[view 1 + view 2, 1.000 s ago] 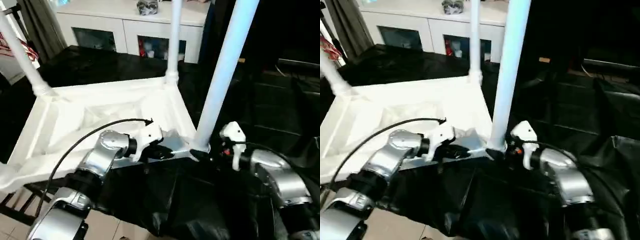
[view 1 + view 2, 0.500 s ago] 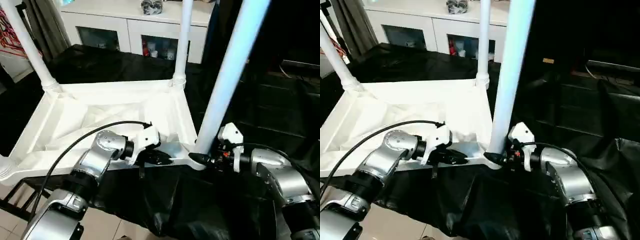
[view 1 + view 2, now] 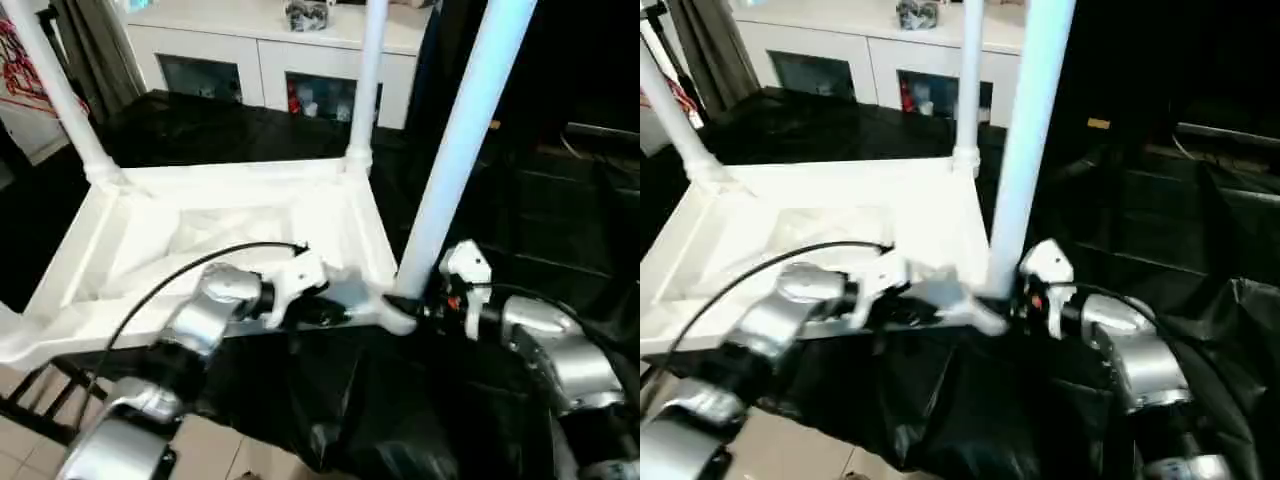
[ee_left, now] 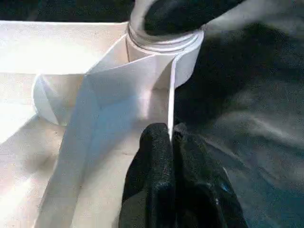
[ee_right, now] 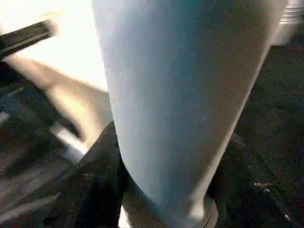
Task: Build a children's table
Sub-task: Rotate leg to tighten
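Note:
The children's table [image 3: 95, 300] lies upside down on black cloth, its ribbed underside facing up. Three white legs stand in its corner sockets: the near right leg [image 3: 460, 130], a far leg [image 3: 366, 80] and a left leg [image 3: 55, 90]. My left gripper [image 3: 335, 312] is shut on the thin near rim [image 4: 170, 109] of the table top, just beside the near right socket [image 4: 161, 52]. My right gripper [image 3: 405, 303] is at the base of the near right leg [image 5: 180, 95], and its black fingers [image 5: 95, 190] press on both sides of the tube.
A white cabinet [image 3: 250, 50] with glass doors stands behind the table. Crumpled black cloth [image 3: 400, 400] covers the surface in front and to the right. Tiled floor [image 3: 30, 445] and dark rails [image 3: 45, 400] show at the lower left.
My right gripper's fingers have closed in around the base of the near right leg. The left gripper keeps its grip on the rim. The camera has shifted a little.

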Controlling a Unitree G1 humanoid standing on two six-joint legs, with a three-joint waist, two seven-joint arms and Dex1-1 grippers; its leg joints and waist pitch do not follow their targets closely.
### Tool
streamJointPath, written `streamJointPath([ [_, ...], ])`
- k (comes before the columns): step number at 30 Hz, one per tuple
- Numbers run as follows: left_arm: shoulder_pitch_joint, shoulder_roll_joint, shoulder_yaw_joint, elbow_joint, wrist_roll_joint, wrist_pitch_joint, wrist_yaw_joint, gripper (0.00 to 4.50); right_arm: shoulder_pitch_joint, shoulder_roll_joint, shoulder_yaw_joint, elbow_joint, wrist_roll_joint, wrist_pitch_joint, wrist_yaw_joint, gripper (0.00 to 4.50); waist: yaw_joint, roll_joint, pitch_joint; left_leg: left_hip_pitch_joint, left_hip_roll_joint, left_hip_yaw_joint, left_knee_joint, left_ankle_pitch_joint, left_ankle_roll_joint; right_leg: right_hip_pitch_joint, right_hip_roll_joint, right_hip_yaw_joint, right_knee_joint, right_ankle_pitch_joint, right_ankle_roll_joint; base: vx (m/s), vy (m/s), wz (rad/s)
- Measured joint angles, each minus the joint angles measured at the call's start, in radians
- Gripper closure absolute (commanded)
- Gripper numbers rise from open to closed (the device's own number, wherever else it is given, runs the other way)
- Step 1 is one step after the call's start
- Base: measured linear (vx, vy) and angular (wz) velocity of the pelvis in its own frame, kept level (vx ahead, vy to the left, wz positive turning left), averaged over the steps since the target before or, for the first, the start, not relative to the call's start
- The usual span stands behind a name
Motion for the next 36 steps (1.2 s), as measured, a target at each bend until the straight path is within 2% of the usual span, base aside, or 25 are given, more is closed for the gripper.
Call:
streamJointPath([
  [4, -0.035, -0.056, 0.006, 0.059, 0.009, 0.023, 0.112, 4.50, -0.027, 0.069, -0.025, 0.045, -0.035, -0.010, -0.177, 2.50, -0.003, 0.000, 0.000, 0.001, -0.001, 0.000, 0.000, 0.000, 0.000, 0.002, -0.001, 0.000, -0.002, 0.000, 0.000, 0.000, 0.000, 0.00],
  [7, -0.061, -0.098, 0.023, 0.104, 0.021, 0.038, 0.202, 4.50, -0.087, 0.144, -0.056, 0.108, -0.070, 0.002, -0.324, 2.50, -0.011, 0.002, -0.002, 0.000, -0.001, 0.000, 0.000, 0.000, 0.000, 0.002, -0.001, 0.000, -0.007, 0.000, 0.000, 0.000, 0.000, 0.00],
  [9, -0.062, -0.112, 0.024, 0.108, 0.026, 0.039, 0.221, 4.50, -0.096, 0.146, -0.057, 0.116, -0.078, 0.006, -0.344, 2.50, -0.013, 0.002, -0.002, 0.001, -0.001, 0.000, 0.000, 0.000, 0.000, 0.004, -0.001, 0.000, -0.008, 0.000, 0.000, 0.000, 0.000, 0.00],
  [10, -0.062, -0.113, 0.024, 0.108, 0.029, 0.037, 0.222, 4.50, -0.096, 0.146, -0.057, 0.116, -0.082, 0.005, -0.345, 1.95, -0.014, 0.003, -0.002, 0.001, -0.002, 0.000, 0.000, 0.000, 0.001, 0.005, -0.002, 0.000, -0.008, 0.000, 0.000, 0.000, 0.000, 0.00],
  [13, -0.062, -0.108, 0.029, 0.109, 0.032, 0.028, 0.222, 4.50, -0.093, 0.154, -0.057, 0.108, -0.075, 0.005, -0.339, 1.76, -0.020, 0.003, -0.002, 0.001, -0.003, 0.000, 0.000, 0.000, 0.001, 0.006, -0.003, 0.000, -0.008, 0.000, 0.000, 0.000, 0.000, 0.00],
  [14, -0.061, -0.101, 0.029, 0.109, 0.032, 0.021, 0.216, 4.50, -0.089, 0.154, -0.057, 0.102, -0.064, 0.006, -0.327, 1.52, -0.021, 0.003, -0.002, 0.001, -0.003, 0.000, 0.000, 0.000, 0.001, 0.006, -0.003, 0.000, -0.008, 0.000, 0.000, 0.000, 0.000, 0.00],
  [19, -0.047, -0.067, 0.028, 0.084, 0.029, 0.008, 0.162, 4.50, -0.075, 0.125, -0.052, 0.078, -0.048, 0.010, -0.215, 1.27, -0.028, 0.003, -0.002, 0.001, -0.002, 0.000, -0.003, 0.000, 0.001, 0.004, -0.003, -0.002, -0.006, 0.002, -0.003, 0.000, 0.000, 0.00],
  [20, -0.041, -0.055, 0.027, 0.072, 0.028, 0.003, 0.143, 4.50, -0.071, 0.106, -0.041, 0.069, -0.046, 0.013, -0.181, 1.11, -0.028, 0.004, -0.002, 0.001, -0.002, 0.000, -0.003, 0.000, 0.001, 0.003, -0.003, -0.002, -0.006, 0.003, -0.003, 0.000, 0.000, 0.00],
  [25, 0.012, 0.019, 0.021, -0.010, 0.006, -0.024, 0.015, 4.50, -0.045, 0.021, 0.001, 0.025, -0.003, 0.041, 0.009, 1.11, -0.027, 0.005, -0.002, 0.000, 0.000, -0.001, -0.007, 0.000, 0.001, 0.001, -0.002, -0.004, -0.005, 0.003, -0.005, 0.000, 0.000, 0.00],
  [31, 0.042, 0.070, 0.000, -0.071, -0.015, -0.042, -0.113, 4.50, -0.038, -0.068, 0.046, 0.024, 0.008, 0.038, 0.179, 1.11, -0.015, 0.004, -0.001, -0.003, 0.000, 0.000, -0.006, 0.003, 0.006, -0.003, -0.002, -0.003, -0.006, 0.003, -0.004, 0.000, 0.000, 0.00],
  [32, 0.046, 0.076, -0.001, -0.076, -0.017, -0.047, -0.127, 4.50, -0.034, -0.080, 0.053, 0.022, 0.011, 0.037, 0.206, 1.33, -0.011, 0.004, -0.001, -0.003, 0.000, 0.001, -0.006, 0.003, 0.006, -0.003, -0.002, -0.003, -0.006, 0.003, -0.004, 0.000, 0.000, 0.00],
  [36, 0.067, 0.104, -0.007, -0.110, -0.030, -0.054, -0.186, 4.50, -0.014, -0.118, 0.071, -0.005, 0.029, 0.040, 0.289, 1.58, -0.001, 0.003, 0.000, -0.003, 0.000, 0.001, -0.006, 0.003, 0.006, -0.003, -0.002, -0.003, -0.006, 0.003, -0.004, 0.000, 0.000, 0.00],
])
